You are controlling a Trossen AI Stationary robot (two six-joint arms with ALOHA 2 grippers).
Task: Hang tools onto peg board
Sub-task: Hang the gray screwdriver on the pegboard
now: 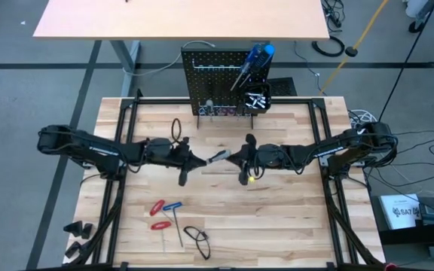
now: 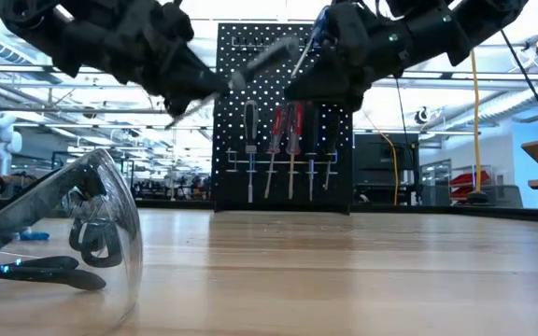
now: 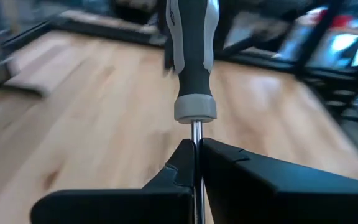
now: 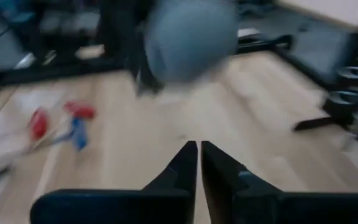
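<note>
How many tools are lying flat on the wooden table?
3 that I can see: a red-handled tool, another red-handled tool and a blue-handled tool, all together near the table's front left. Others may hide under the arms.

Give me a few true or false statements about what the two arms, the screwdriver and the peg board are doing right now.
1. The left gripper grips the grey-handled screwdriver by its shaft. True.
2. The right gripper holds red pliers. False: its fingers are shut on nothing.
3. The peg board lies flat on the table. False: it stands upright at the table's far edge.
4. Safety glasses rest on the table. True.
</note>
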